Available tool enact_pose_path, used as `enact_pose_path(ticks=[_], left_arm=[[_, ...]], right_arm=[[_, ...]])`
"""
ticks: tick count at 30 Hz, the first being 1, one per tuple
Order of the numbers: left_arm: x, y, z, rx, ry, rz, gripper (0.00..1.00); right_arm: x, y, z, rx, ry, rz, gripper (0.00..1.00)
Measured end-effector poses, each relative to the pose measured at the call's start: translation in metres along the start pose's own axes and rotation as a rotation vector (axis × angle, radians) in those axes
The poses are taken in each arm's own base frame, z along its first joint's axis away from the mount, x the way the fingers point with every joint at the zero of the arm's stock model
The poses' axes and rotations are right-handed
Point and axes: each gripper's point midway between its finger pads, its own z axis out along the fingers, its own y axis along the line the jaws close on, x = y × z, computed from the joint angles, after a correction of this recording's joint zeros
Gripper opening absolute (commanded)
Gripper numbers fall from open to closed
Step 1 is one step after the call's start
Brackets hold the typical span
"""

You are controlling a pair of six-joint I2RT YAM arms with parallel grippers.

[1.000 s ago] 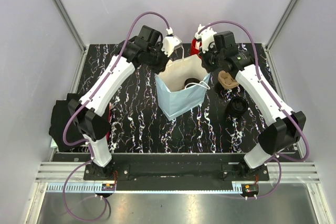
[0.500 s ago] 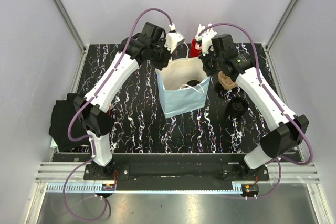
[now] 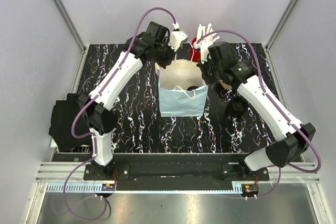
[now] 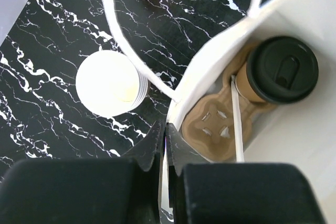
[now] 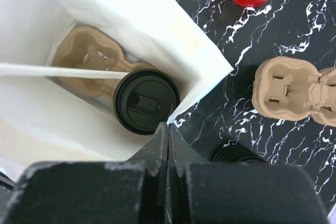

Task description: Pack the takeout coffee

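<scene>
Pale grey walls and aluminium posts close in a black, white-veined bench (image 3: 136, 114), with both arms bolted at its near edge and reaching away toward the middle. Nearest on the right stands a short stack of black lids (image 3: 237, 107). Beside it, at the centre, stands a paper bag (image 3: 181, 103), light blue outside and white inside, upright with its mouth open. The left tool (image 4: 165, 129) comes in from the bag's far left corner with its fingers shut on the thin paper rim, one white handle loop (image 4: 121, 40) trailing out beside it. The right tool (image 5: 168, 127) is closed the same way on the rim at the bag's right side, its tips pinched tight together over the paper edge. Down in the bag sits the takeout coffee (image 4: 282, 69), a brown cup capped with its round black lid, upright in one pocket of a brown pulp carrier (image 4: 212, 127) that lies on the bag's floor; the carrier's other pocket shows open. Just outside the bag on the right lie spare pulp carriers (image 5: 294, 90), and just outside on the left is a stack of lidless cups (image 4: 107, 83), white inside from above. Farthest back, beyond the bag, a red cup (image 3: 195, 51) holds white sticks (image 3: 205, 29).
</scene>
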Motion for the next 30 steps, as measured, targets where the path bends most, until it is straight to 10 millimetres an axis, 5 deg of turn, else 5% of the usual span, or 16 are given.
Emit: enact_pose_path(ticks=[6,8,17,20,23,30], left_arm=[[-0.002,-0.003,0.002,0.005,-0.004,-0.002,0.11],[-0.002,-0.004,0.002,0.006,-0.006,-0.006,0.22],[-0.004,-0.007,-0.003,0.010,-0.015,-0.015,0.52],[-0.007,-0.009,-0.016,0.005,-0.033,-0.011,0.66],[-0.012,-0.012,-0.038,-0.004,-0.069,-0.007,0.98],[-0.029,-0.016,-0.099,-0.048,-0.190,0.021,0.99]], right_arm=[[0.007,0.006,-0.009,-0.002,0.003,-0.006,0.06],[0.007,0.005,-0.010,0.004,0.003,-0.006,0.11],[0.002,0.003,-0.024,0.009,-0.036,-0.021,0.61],[-0.005,0.002,-0.034,0.007,-0.059,-0.030,0.75],[-0.018,0.000,-0.048,0.009,-0.105,-0.038,0.96],[-0.046,-0.006,-0.095,0.024,-0.238,-0.061,1.00]])
